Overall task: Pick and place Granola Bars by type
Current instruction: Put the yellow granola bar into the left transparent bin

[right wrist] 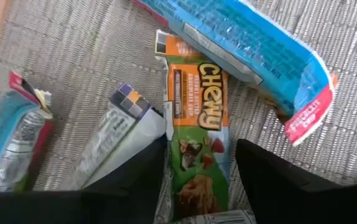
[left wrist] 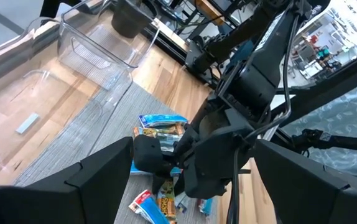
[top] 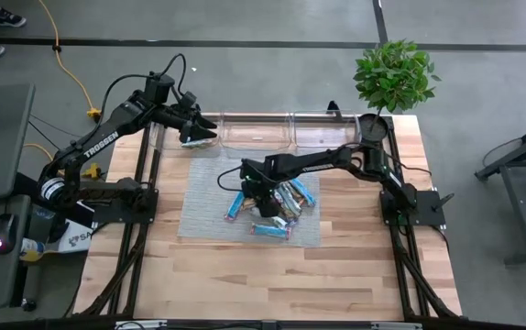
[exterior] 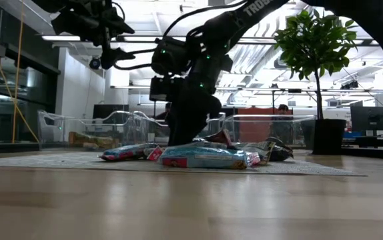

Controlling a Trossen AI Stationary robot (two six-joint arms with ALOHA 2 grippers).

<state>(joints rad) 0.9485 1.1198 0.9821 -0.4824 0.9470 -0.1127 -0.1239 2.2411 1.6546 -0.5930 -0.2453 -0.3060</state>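
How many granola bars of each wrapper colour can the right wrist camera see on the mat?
Blue wrapper with red end: 2
Orange and green Chewy wrapper: 1
Silvery wrapper with purple end: 1
Silvery wrapper partly in view: 1
Total: at least 5

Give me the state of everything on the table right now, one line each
Left gripper: open, empty, raised over the left bin.
Right gripper: open, down astride the Chewy bar.
Granola bars: piled flat on the grey mat.
Middle bin: looks empty.
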